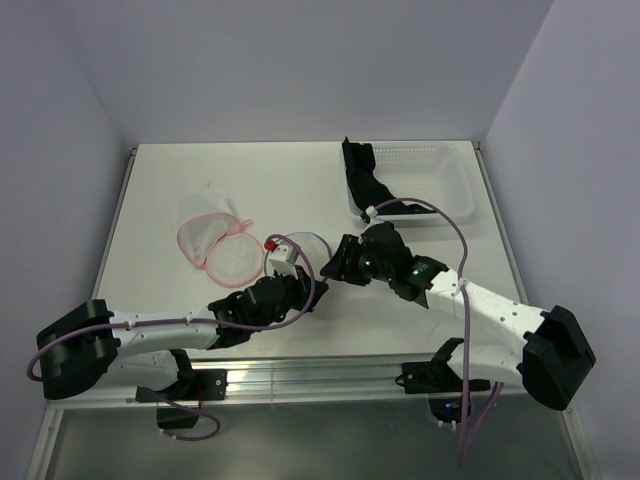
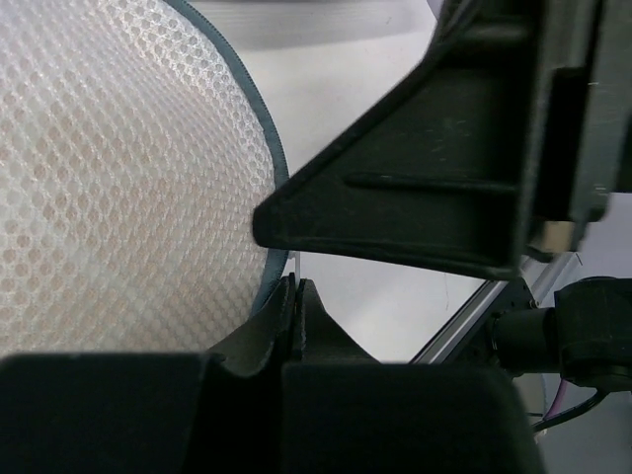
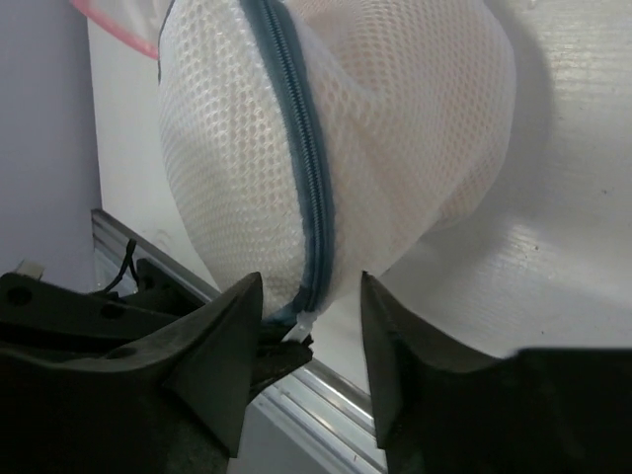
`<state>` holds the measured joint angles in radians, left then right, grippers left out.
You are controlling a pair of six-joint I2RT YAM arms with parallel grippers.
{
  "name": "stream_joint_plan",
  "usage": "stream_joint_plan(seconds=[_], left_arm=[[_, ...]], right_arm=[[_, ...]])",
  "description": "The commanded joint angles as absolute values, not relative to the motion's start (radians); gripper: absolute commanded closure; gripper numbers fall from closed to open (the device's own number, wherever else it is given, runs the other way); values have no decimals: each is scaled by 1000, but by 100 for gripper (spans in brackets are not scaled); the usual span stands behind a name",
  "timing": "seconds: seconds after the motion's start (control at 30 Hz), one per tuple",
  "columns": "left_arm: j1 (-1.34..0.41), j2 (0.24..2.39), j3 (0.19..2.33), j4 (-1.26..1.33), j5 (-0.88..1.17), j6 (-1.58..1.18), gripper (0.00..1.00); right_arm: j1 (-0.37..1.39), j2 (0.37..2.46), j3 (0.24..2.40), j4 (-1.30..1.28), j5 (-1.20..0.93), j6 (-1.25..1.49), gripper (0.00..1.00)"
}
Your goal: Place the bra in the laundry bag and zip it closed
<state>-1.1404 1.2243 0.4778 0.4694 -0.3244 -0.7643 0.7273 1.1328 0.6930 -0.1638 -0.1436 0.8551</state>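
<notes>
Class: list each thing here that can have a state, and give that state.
laundry bag: zip shut where visible
bra: inside the bag
left gripper: jaws shut on laundry bag's edge
right gripper: jaws open, astride the zip's end
bin: upright, open top

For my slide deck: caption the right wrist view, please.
Open right gripper straddling the blue-grey zipper of a domed white mesh laundry bag on the white table.

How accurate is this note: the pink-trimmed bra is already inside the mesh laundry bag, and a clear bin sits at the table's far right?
The bra is inside the laundry bag; the pink-trimmed thing on the table just left of it is another mesh bag, as the top external view shows. The clear bin does sit at the far right.
</notes>
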Motion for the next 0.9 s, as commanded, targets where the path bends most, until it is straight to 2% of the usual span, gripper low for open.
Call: stream_joint_plan(seconds=[0.0, 0.03, 0.2, 0.23, 0.3, 0.33, 0.43, 0.57, 0.87], left_arm=[[-1146, 1220, 519, 528, -302, -742, 100], [-1146, 1213, 514, 528, -302, -744, 100], [-1146, 1183, 488, 511, -311, -752, 100], [-1146, 1177, 476, 499, -314, -755, 100], [-1146, 1148, 459, 486, -327, -762, 100], [-1146, 1135, 436, 480, -331, -767, 100], [-1146, 1068, 384, 443, -354, -788, 100], [-1144, 941, 322, 378, -387, -818, 100], [-1118, 739, 236, 163, -501, -906, 100]], right_arm=[[733, 1178, 712, -87, -120, 888, 53], [733, 1187, 715, -87, -117, 890, 57], [730, 1236, 752, -89, -103, 884, 62], [727, 1239, 759, -94, -98, 877, 69], [718, 1258, 791, -115, -94, 868, 75], [704, 1262, 801, -120, -94, 858, 82], [667, 1290, 839, -136, -101, 833, 91], [631, 1336, 908, -158, -117, 799, 97], [586, 1471, 1048, -196, -173, 721, 100]])
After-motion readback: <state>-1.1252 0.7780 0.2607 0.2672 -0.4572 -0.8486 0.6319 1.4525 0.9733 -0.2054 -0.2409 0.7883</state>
